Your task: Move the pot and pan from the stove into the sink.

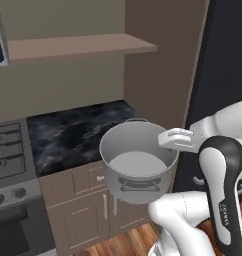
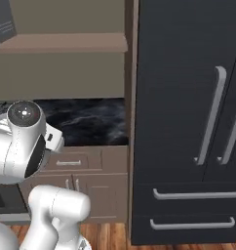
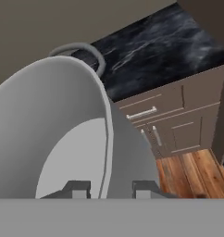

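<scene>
fingertips (image 3: pixel 77 189) of the gripper (image 3: pixel 109 190) straddle the rim of the pot (image 1: pixel 138 162), one pad inside and one outside, pinching the thin steel wall. the pot hangs in the air off the counter's front edge, above the cabinet drawers (image 1: pixel 88 179), with the stove (image 1: pixel 8 165) to the left. it looks rigid and smooth, likely slippery, and heavy enough to swing from a one-sided rim hold, so it could tip or twist. its loop handles (image 1: pixel 138 184) offer another grasp, but a firm pinch across the wall, carried slowly and level, seems workable toward the sink.
</scene>
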